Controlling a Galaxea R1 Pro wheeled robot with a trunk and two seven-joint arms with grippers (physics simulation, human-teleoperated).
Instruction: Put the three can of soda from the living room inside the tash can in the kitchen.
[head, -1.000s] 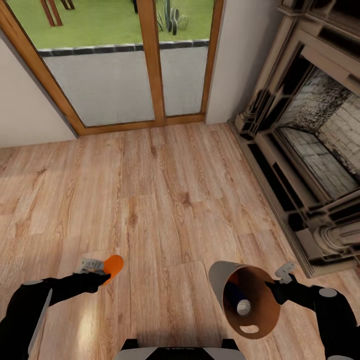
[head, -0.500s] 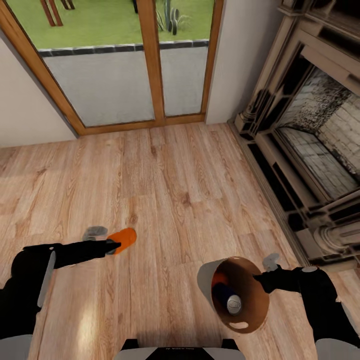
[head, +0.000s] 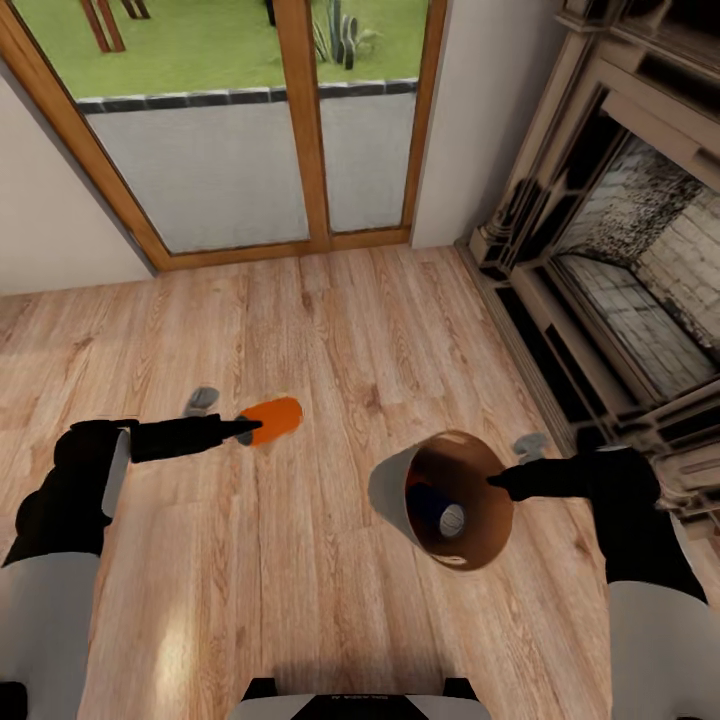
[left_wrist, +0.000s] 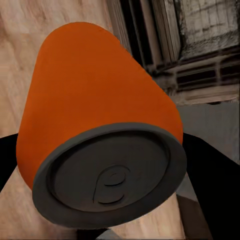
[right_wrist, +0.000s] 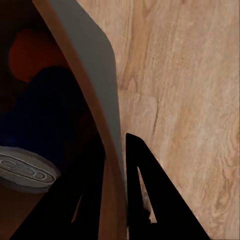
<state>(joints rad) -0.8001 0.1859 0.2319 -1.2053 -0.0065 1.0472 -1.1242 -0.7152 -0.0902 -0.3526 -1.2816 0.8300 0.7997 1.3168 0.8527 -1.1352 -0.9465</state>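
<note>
Over the wood floor (head: 330, 330), the left gripper (head: 243, 430) has its fingers clamped on an orange soda can (head: 271, 419), held out level. To its right, the right gripper (head: 497, 482) pinches the rim of the pale grey tapered bin (head: 392, 489), tilted to present its mouth; a blue can (head: 432, 505) lies inside.

text: none readable | orange cylindrical soda can (left_wrist: 100, 125): plain body, no brand; grey lid shows only the pull-tab shape | blue soda can with silver top (right_wrist: 30, 167): embossed marks on lid, too blurred to read
</note>
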